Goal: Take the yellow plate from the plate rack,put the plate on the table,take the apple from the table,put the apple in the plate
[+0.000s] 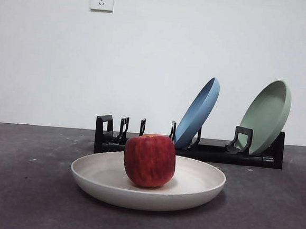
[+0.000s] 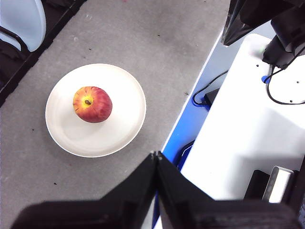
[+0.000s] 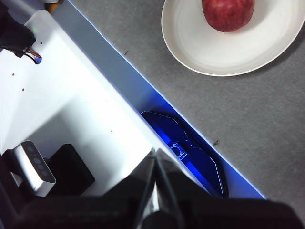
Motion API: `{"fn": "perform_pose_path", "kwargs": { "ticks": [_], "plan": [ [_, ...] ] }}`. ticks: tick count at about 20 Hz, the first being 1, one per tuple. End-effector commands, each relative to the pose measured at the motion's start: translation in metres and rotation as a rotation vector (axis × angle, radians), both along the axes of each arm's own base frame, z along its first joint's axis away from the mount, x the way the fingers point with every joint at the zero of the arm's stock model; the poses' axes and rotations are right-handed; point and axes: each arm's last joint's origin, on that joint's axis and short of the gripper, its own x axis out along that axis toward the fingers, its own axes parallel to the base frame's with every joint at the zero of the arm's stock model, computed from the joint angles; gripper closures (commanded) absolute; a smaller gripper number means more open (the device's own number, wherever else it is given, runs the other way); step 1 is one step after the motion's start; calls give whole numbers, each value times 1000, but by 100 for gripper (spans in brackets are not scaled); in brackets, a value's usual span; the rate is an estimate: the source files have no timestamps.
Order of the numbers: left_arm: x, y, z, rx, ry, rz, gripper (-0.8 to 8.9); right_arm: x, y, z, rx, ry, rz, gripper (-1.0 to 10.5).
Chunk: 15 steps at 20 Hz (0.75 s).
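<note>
I am holding my left gripper (image 2: pixel 155 155) raised near the table's edge, jaws pressed together and gripping nothing, with the yellow plate (image 2: pixel 121 119) lying well apart from it on the table (image 2: pixel 157 43). The apple (image 1: pixel 149 160) is sitting upright in the middle of that plate, in front of the plate rack (image 1: pixel 192 149), where a blue plate (image 1: pixel 198 111) and a green plate (image 1: pixel 267 114) are leaning in their slots. My right gripper (image 3: pixel 155 152) is hanging past the table's edge, jaws closed and empty, well clear of the plate.
</note>
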Motion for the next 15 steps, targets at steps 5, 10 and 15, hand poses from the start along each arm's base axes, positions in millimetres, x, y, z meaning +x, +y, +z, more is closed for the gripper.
{"fn": "perform_pose_path", "kwargs": {
  "ticks": [5,10,15],
  "plan": [
    [0,0,0,-1,2,5,817,0,0,0,1,4,-3,945],
    [0,0,0,0,1,5,817,0,0,0,1,4,-3,945],
    [2,-1,2,0,-69,11,817,0,0,0,1,4,-3,945]
  ]
}}
